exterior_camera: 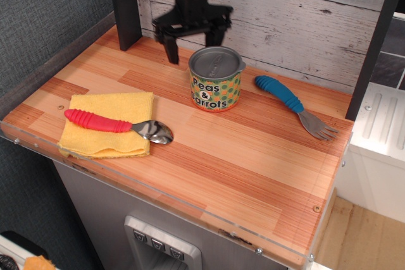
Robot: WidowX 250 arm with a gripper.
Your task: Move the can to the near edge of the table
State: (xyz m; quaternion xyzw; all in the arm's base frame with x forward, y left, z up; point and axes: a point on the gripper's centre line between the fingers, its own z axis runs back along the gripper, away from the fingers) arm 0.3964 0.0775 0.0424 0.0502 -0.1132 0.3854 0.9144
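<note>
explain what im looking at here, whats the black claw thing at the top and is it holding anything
The black claw is the hand of a robot arm, reaching down from above at the back of the table. Its fingers are spread open and it holds nothing. The picture is taken by one camera placed in front of the table, looking down at it from above.

On the wooden tabletop stands a small can labelled "Peas & Carrots", just right of and in front of the hand, not touched by it. To the can's right lies a blue-handled fork. On the left is a folded yellow cloth with a red-handled spoon lying across it. A clear plastic rim runs along the table's near edge.
</note>
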